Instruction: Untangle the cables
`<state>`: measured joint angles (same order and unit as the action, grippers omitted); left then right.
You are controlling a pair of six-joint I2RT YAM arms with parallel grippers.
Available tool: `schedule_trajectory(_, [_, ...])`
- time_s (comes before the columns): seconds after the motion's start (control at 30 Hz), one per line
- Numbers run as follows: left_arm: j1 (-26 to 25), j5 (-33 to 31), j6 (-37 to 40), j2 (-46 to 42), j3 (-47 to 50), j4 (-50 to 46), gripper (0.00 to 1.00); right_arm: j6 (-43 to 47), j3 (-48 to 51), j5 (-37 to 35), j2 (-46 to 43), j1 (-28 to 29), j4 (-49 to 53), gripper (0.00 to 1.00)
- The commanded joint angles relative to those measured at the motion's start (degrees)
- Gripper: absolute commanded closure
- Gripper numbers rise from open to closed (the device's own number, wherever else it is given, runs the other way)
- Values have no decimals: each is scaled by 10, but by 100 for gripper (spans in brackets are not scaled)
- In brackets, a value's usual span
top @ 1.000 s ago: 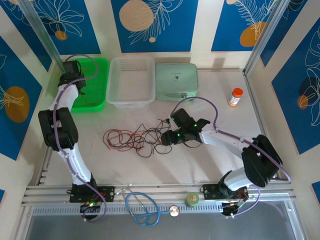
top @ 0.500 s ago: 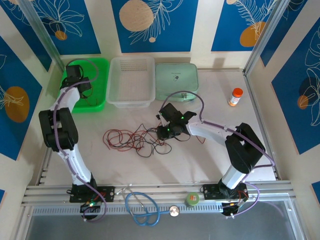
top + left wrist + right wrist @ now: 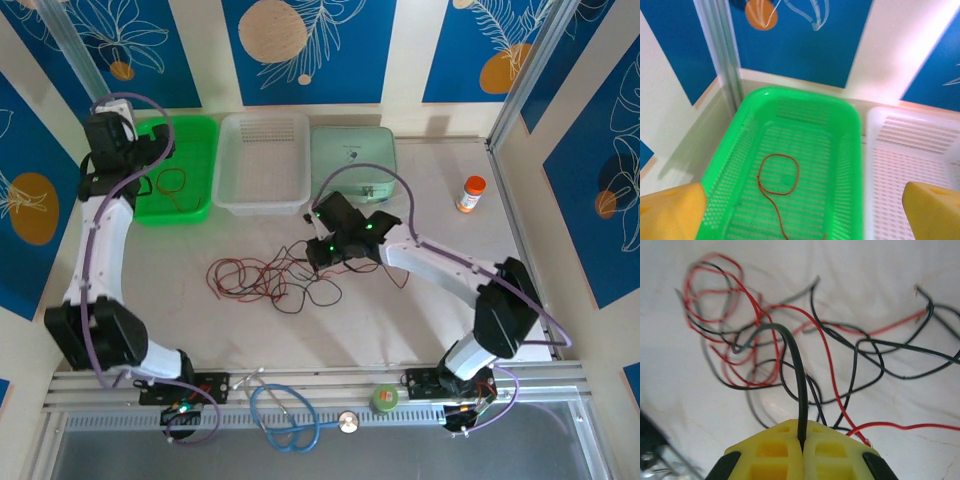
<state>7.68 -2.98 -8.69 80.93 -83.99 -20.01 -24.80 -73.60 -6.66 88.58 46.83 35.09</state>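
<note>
The right hand (image 3: 801,445) clamps a black cable (image 3: 796,370) from the tangle (image 3: 265,278) at the centre of the desk (image 3: 430,320); the left hand (image 3: 800,212) hangs apart over the green basket (image 3: 805,97).

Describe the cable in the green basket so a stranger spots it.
At the table's far left corner stands a green basket. On its floor lies one red cable, looped and alone, unlike the red and black tangle mid-table.

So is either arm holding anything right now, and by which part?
The right gripper pinches one black cable where it arches up off the tangle. The left gripper is open, holding nothing.
</note>
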Motion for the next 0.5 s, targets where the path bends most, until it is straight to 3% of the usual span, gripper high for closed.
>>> schedule_trajectory(0.0, [-11,67,-20,-63,46,-53,0,6,-38,12,-45,1,33,100])
schedule_trajectory(0.17, [-33,116,-56,-150,102,-105,1,-3,-73,50,-66,-8,41,100])
schedule_trajectory(0.3, [-70,159,-96,-192,144,-136,9,-10,-99,75,-65,-20,43,100])
schedule_trajectory(0.47, [-174,160,-134,-228,236,-133,14,-26,-124,85,-63,-44,40,100])
